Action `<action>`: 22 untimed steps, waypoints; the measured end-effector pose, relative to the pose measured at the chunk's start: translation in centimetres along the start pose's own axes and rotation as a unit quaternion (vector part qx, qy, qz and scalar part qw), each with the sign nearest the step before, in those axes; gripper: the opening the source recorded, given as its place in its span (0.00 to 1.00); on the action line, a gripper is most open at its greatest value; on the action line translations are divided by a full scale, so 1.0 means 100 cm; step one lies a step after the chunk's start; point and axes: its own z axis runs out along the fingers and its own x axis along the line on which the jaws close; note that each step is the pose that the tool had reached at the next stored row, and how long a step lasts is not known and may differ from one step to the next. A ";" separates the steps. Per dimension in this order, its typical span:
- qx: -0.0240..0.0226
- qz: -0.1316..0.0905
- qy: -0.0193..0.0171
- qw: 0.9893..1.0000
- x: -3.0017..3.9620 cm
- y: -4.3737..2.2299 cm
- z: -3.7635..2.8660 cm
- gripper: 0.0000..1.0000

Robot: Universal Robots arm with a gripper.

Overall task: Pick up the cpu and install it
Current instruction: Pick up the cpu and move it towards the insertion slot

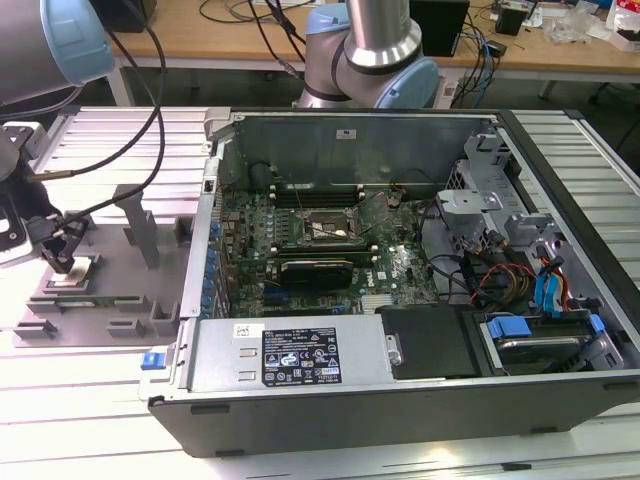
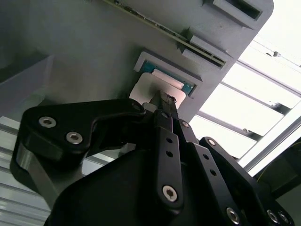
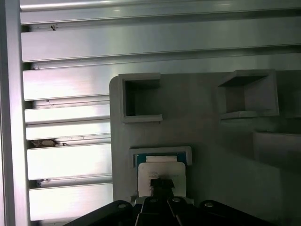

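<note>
Your gripper (image 1: 62,262) hangs over the grey holder plate (image 1: 120,300) at the exterior view's left, well apart from the open computer case (image 1: 400,400). The cpu (image 1: 80,268) lies flat in a shallow framed pocket of that plate, not yet lifted out. In the first wrist view the gripper (image 3: 162,182) has its jaws drawn close together into one narrow dark tip. That tip sits over the near part of the cpu (image 3: 160,167), and the chip spreads wider than the tip on both sides. The second wrist view shows the same: the gripper (image 2: 163,100) comes to a point right at the edge of the pale cpu (image 2: 143,92). You cannot tell whether tip and chip are touching. Inside the case, the motherboard's cpu socket (image 1: 325,228) lies uncovered.
</note>
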 end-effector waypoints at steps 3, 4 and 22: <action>0.000 0.000 0.000 1.000 0.0000 -0.0001 0.0000 0.30; 0.000 0.000 0.000 1.000 0.0000 -0.0001 0.0000 0.36; 0.002 -0.016 0.005 1.000 -0.0048 0.0030 0.0139 0.66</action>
